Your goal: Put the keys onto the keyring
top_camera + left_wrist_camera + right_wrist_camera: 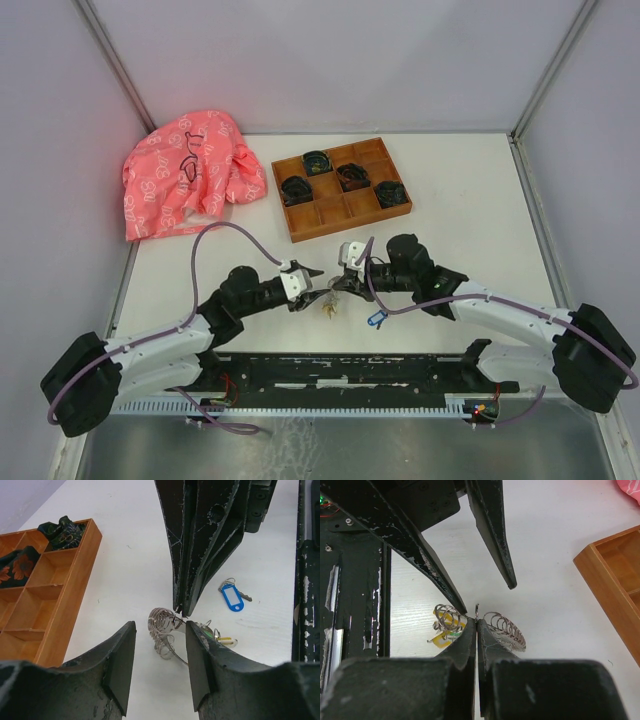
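Near table's (470,200) front middle, from above: left gripper (312,277) facing right gripper (343,283) over keyring (328,303), blue key (377,320) loose at 4 o'clock. From left wrist: own fingers (120,660) wide apart, right tips (182,605) pinching ring wire at 12 o'clock. From right wrist: own fingers (465,645) clamped on ring, yellow tag (442,637) at 8 o'clock.

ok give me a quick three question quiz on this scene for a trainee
1. True or false: the blue-headed key is already on the keyring.
2. The left pincer is open. The right pincer is shut on: A) the keyring B) the blue-headed key C) nothing
3. Fill in: the cloth beside the wooden tray is ____ in colour.
Key: 1 false; 2 A; 3 pink
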